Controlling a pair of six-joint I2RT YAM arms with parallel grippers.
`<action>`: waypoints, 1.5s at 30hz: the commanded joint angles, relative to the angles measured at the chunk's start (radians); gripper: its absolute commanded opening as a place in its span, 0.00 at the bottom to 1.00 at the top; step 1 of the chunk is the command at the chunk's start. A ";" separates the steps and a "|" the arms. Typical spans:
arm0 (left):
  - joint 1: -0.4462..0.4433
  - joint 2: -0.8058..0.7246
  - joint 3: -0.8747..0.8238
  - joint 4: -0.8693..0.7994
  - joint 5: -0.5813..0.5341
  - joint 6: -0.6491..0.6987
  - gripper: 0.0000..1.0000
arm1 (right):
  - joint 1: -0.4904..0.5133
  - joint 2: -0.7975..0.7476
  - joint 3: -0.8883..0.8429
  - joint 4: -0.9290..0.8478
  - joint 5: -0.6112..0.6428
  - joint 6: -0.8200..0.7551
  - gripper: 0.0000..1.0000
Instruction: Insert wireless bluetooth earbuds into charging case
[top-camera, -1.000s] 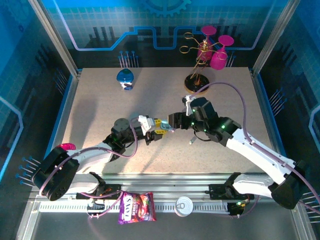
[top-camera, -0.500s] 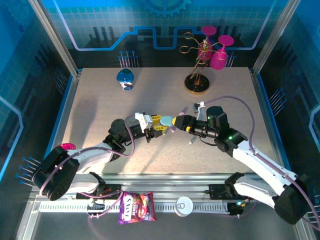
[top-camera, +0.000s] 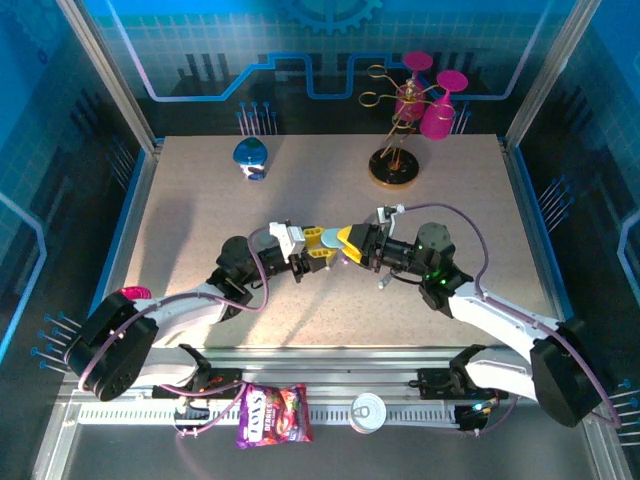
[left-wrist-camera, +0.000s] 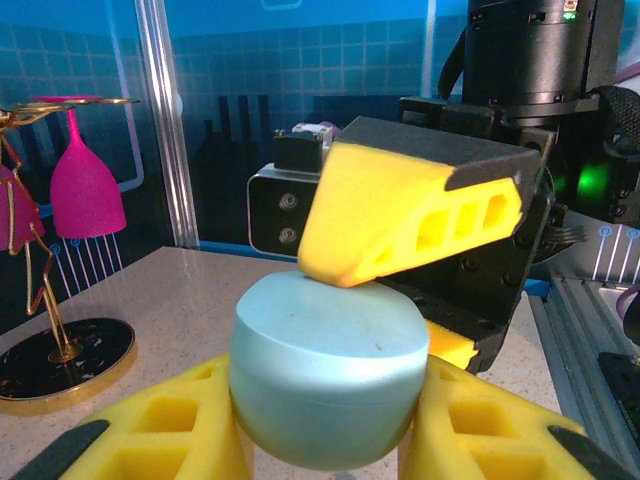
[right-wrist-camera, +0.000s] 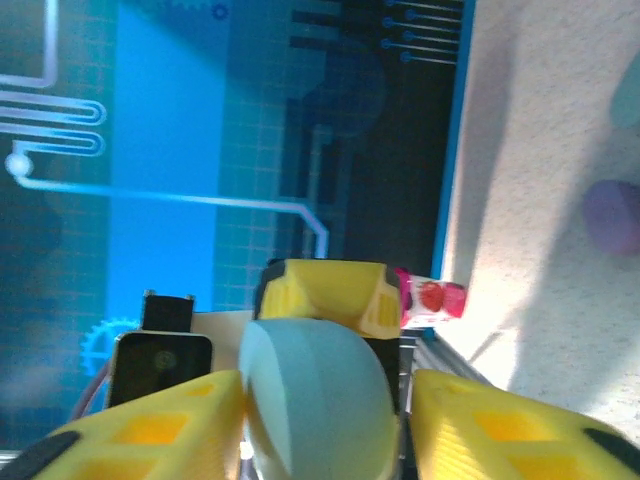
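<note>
My left gripper (top-camera: 324, 251) clamps the pale-blue pebble-shaped plastic case (left-wrist-camera: 325, 370); the right gripper (top-camera: 352, 246) straddles it, though I can't tell whether it grips.

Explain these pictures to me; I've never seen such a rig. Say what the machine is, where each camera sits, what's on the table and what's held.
The machine is two robot arms bolted at the table's near edge, each ending in a yellow two-finger gripper. The wide picture looks down from above and behind them. The other two come from a small camera on each wrist, looking out past that arm's own fingers.

On the table stand a rack of pink glasses and a blue-and-white object. A tiny stick, probably an earbud, lies by the right arm.

The left gripper is clamped on a pale blue case. The right gripper straddles the same case, one finger touching its top; I can't tell whether it grips.
</note>
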 joint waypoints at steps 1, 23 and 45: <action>-0.014 0.003 0.037 0.053 0.008 -0.014 0.25 | 0.006 0.018 -0.007 0.132 -0.025 0.066 0.37; -0.107 -0.110 0.097 -0.547 -0.250 0.247 0.99 | -0.275 -0.062 0.025 -0.641 0.285 -0.556 0.17; -0.213 0.125 0.199 -0.465 -0.402 0.073 0.99 | -0.585 0.557 0.264 -0.526 0.240 -0.736 0.22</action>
